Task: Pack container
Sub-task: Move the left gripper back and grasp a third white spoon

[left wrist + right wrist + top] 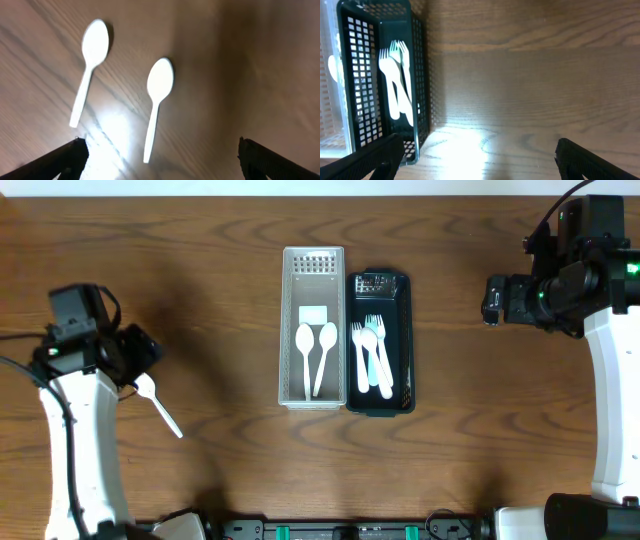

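A white mesh basket (pixel 290 330) at the table's middle holds two white spoons (pixel 316 352). Beside it on the right, a black mesh basket (pixel 405 340) holds several white forks (pixel 371 355); the forks (pixel 395 75) and basket (pixel 355 75) also show in the right wrist view. Two loose white spoons lie on the wood in the left wrist view, one to the left (pixel 90 70) and one in the middle (pixel 157 105). Overhead, only one loose spoon (pixel 163 410) shows. My left gripper (pixel 160 165) (pixel 140 352) is open and empty above them. My right gripper (pixel 477 160) (pixel 492 300) is open and empty, right of the black basket.
The white basket has a small white label (pixel 313 315) inside near its far end. Bare wood table (pixel 220 460) surrounds the baskets. Arm bases and mounts sit along the front edge (pixel 330 530).
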Controlling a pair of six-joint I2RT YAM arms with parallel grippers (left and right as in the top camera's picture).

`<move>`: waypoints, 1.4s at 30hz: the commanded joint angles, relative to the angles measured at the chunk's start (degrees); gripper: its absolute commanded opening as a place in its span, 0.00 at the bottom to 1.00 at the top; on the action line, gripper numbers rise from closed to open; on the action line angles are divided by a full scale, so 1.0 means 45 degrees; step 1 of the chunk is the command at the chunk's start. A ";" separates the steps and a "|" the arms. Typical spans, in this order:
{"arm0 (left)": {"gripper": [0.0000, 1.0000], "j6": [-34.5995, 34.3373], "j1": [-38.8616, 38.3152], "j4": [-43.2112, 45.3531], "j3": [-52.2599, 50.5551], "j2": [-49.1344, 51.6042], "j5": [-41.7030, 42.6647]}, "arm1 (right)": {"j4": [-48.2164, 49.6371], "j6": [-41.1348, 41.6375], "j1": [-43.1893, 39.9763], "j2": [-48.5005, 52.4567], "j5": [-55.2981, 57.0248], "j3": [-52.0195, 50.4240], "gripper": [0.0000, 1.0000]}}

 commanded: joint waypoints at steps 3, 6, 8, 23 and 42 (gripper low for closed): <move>0.98 -0.0068 0.0471 0.1307 -0.1705 0.1073 0.0627 | -0.0165 -0.0228 -0.0097 0.0058 -0.0049 -0.0058 0.99; 0.98 -0.0063 0.0617 0.1938 -0.2069 0.2040 0.0971 | -0.0189 -0.0228 -0.0097 0.0058 -0.0049 -0.0058 0.99; 0.98 -0.0068 0.0680 0.2186 -0.2103 0.2701 0.1073 | -0.0267 -0.0228 -0.0092 0.0058 -0.0049 -0.0058 0.99; 0.98 -0.0058 0.0695 0.3473 -0.2113 0.5678 0.1695 | -0.0369 -0.0267 -0.0097 0.0058 0.0010 -0.0058 0.99; 0.33 0.0078 0.0695 0.3531 -0.2327 0.5683 0.1685 | -0.0495 -0.0257 -0.0097 0.0058 0.0335 -0.0058 0.99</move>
